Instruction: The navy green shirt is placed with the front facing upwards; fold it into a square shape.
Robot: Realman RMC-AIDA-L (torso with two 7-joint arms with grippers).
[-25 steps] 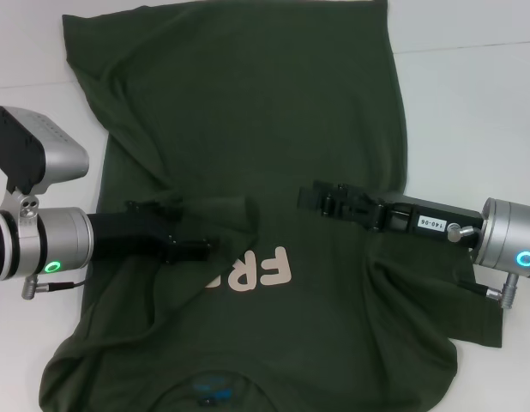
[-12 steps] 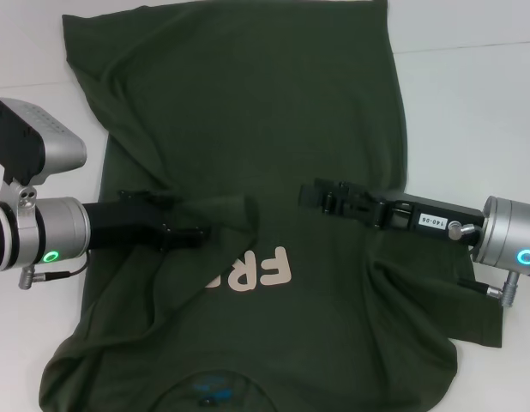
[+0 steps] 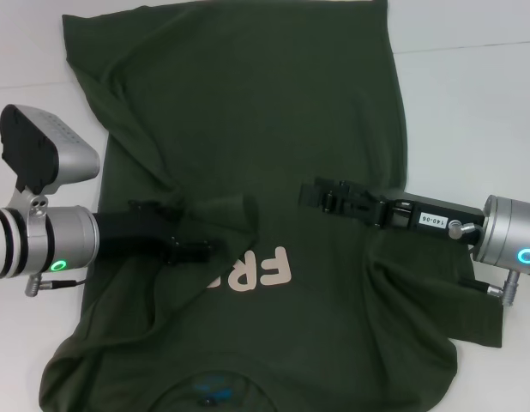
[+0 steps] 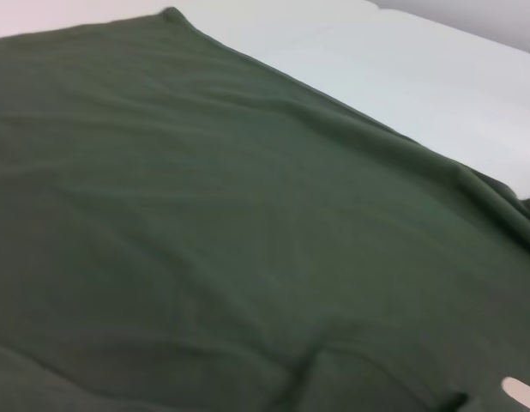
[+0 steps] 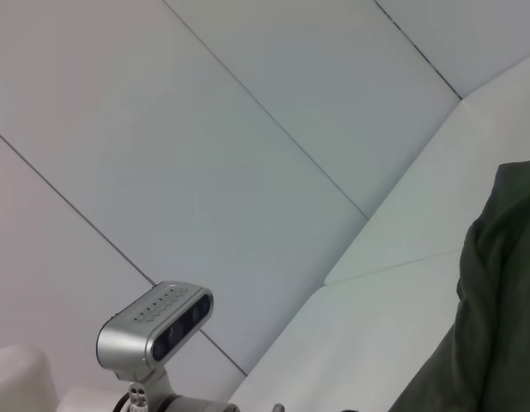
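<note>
The navy green shirt lies spread on the white table, front up, with its collar and blue label nearest me. One sleeve is folded in over the chest and hides part of the pale pink lettering. My left gripper reaches in low from the left, at the edge of that folded flap. My right gripper reaches in from the right over the shirt's middle. The left wrist view is filled with green shirt cloth, with a sliver of pink lettering.
The other sleeve lies bunched under the right arm. Bare white table surrounds the shirt. The right wrist view shows wall panels, the left arm's camera housing and an edge of the shirt.
The left arm moved slightly away from me, then returned toward me, ending close to where it began. The right arm and the shirt have not visibly moved.
</note>
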